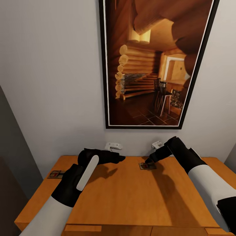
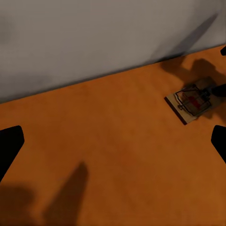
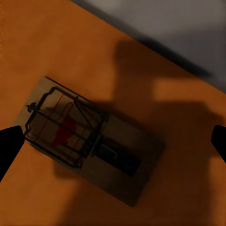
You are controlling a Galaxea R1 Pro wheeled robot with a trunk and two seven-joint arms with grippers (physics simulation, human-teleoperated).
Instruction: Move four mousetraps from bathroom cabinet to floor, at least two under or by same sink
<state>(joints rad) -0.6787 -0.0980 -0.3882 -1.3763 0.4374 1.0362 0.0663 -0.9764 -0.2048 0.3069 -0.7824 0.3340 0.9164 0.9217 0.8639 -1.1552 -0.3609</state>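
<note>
Right fingers [image 1: 148,161] spread wide, poised just above a mousetrap [image 1: 147,166] near the cabinet [image 1: 124,196] surface's back edge | left fingers [image 1: 120,158] parted, holding nothing, over bare surface | second mousetrap [image 1: 56,174] at far-left edge

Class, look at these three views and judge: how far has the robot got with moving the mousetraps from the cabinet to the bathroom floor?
Done: nothing that shows; no trap is seen on a floor. In hand: the right gripper hangs open over one mousetrap near the wall, which lies flat on the cabinet top, not yet gripped. Left: that pick, a second mousetrap at the cabinet's left edge, and all placing on the floor. The left gripper is empty.
</note>
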